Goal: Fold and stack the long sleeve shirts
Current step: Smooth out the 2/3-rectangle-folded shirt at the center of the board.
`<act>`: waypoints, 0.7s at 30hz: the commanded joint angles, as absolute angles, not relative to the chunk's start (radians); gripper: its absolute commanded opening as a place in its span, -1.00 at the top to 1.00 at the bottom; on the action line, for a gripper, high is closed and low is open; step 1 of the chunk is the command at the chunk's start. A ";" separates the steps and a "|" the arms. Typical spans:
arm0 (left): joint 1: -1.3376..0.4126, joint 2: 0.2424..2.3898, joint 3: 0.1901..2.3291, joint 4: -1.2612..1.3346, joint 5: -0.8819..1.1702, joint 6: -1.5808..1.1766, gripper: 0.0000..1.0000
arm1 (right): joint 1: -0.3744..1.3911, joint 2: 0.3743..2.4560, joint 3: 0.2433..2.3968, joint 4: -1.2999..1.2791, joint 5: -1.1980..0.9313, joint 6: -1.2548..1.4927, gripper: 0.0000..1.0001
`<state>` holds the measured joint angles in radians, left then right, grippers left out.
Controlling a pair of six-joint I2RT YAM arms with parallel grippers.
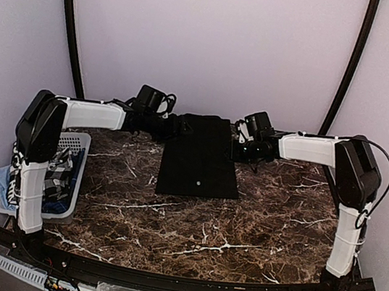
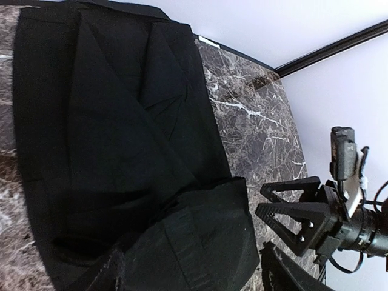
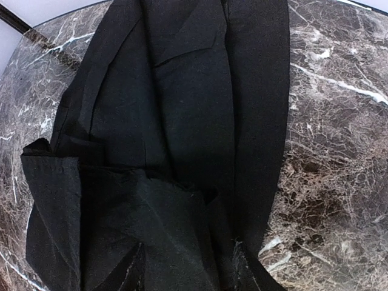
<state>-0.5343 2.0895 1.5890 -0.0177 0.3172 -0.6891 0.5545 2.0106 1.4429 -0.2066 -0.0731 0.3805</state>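
The long black shirt (image 1: 199, 161) runs up and down mid-picture, with a hand at each side of its top. The right hand (image 2: 259, 200) is half open and empty. The left hand (image 1: 172, 127) is open and empty.

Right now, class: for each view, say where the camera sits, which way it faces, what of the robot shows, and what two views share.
Top external: above and behind the left arm and right arm, both in view, looking down across the marble table toward the back wall.
Left wrist: at the table's far end, facing rightward across the black shirt; the right tool shows, open.
Right wrist: close above the shirt, looking down; its own tool cannot be made out.
Shared: both wrist views show the shirt on marble.
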 commanded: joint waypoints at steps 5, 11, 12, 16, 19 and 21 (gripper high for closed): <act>-0.458 1.930 1.372 -0.005 0.325 -0.663 -0.34 | 0.546 2.095 1.527 -0.211 -0.146 0.329 0.13; -0.446 1.959 1.338 0.020 0.332 -0.644 -0.13 | 0.546 2.140 1.581 -0.225 -0.152 0.324 0.26; -0.444 1.973 1.339 0.020 0.333 -0.641 -0.11 | 0.545 2.149 1.587 -0.228 -0.152 0.324 0.29; -0.442 2.014 1.342 0.047 0.349 -0.632 -0.08 | 0.545 2.168 1.606 -0.240 -0.153 0.326 0.51; -0.442 2.052 1.358 0.057 0.372 -0.634 -0.08 | 0.544 2.165 1.606 -0.244 -0.145 0.330 0.69; -0.441 2.074 1.373 0.058 0.383 -0.637 -0.07 | 0.543 2.157 1.598 -0.242 -0.138 0.332 0.80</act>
